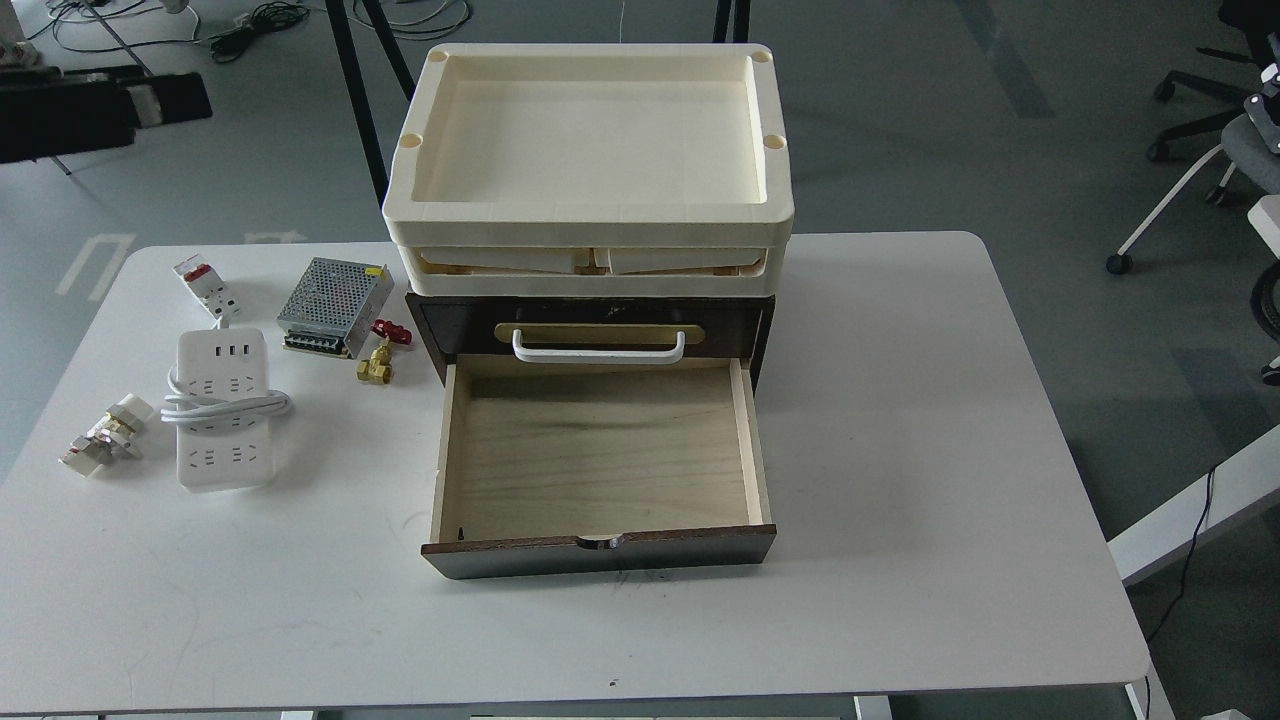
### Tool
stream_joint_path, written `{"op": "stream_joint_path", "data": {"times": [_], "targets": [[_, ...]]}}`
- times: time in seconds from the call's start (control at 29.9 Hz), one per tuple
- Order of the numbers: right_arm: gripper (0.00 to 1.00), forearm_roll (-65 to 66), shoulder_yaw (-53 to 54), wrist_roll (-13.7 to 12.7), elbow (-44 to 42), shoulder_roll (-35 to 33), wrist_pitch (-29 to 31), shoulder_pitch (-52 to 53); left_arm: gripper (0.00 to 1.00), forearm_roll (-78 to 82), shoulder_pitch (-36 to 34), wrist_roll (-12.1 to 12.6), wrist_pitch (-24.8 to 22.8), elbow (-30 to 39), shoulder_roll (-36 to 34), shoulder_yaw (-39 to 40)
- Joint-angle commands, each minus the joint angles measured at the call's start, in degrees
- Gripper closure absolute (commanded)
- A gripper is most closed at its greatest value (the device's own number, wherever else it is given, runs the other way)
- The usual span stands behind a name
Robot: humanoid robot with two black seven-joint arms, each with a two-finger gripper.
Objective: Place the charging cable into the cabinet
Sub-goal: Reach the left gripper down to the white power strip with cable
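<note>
The charging cable (222,408), a white power strip with its cord looped around its middle, lies flat on the white table (900,450) at the left. The cabinet (450,325) stands at the table's centre, dark brown, with a white bar handle (598,350) and cream trays (590,130) stacked on top. Its lower drawer (600,450) is pulled out and is empty. A dark, blurred arm comes in at the upper left edge. Its far end, my left gripper (185,97), is well behind and above the cable, and its fingers cannot be told apart. My right gripper is out of view.
A perforated silver metal box (335,305), a small white breaker with a red mark (205,285), a brass valve with a red handle (378,360) and a white fitting (105,435) lie around the cable. Office chairs stand off the table at the right.
</note>
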State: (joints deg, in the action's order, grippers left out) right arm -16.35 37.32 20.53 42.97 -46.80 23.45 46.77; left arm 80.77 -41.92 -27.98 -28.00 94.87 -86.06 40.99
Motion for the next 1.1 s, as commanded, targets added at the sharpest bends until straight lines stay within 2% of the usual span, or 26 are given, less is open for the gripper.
{"op": "stream_joint_path", "data": {"times": [0.0,0.07,0.13,0.33,0.43,0.67,0.9,1.07], "targets": [[0.00,0.00,0.03,0.03,0.00,-0.66,-0.07,-0.27,0.01,15.16,0.08,-0.02,0.00,1.99,-0.60,-10.72],[0.00,-0.09,0.03,0.03,0.00,-0.66,-0.16,-0.36,0.01,25.70,0.17,-0.02,5.82,0.94,1.23,-16.18],[0.00,0.00,0.03,0.03,0.00,-0.66,-0.25,-0.45,0.01,31.96,0.00,-0.02,9.17,-2.03,4.83,-19.27],[0.00,-0.09,-0.15,0.03,0.09,-0.04,-0.42,-2.12,0.02,33.48,-0.79,-0.02,11.03,-17.59,13.89,-19.98],[0.00,-0.18,0.12,0.03,0.09,-0.04,-0.42,-2.47,0.02,35.32,-0.62,-0.02,12.70,-21.64,19.51,-20.68],[0.00,-0.27,0.21,0.03,0.01,-0.48,-0.42,-2.47,0.02,41.21,-0.35,-0.02,12.88,-32.18,28.13,-20.77],[0.00,-0.27,0.12,0.03,-0.08,-0.04,-0.42,-2.47,0.02,42.44,-0.53,-0.02,13.14,-40.53,34.37,-22.70],[0.00,-0.27,0.21,0.03,0.09,0.05,-0.34,-2.47,0.03,42.80,-0.79,-0.02,18.75,-49.41,38.77,-26.30]]}}
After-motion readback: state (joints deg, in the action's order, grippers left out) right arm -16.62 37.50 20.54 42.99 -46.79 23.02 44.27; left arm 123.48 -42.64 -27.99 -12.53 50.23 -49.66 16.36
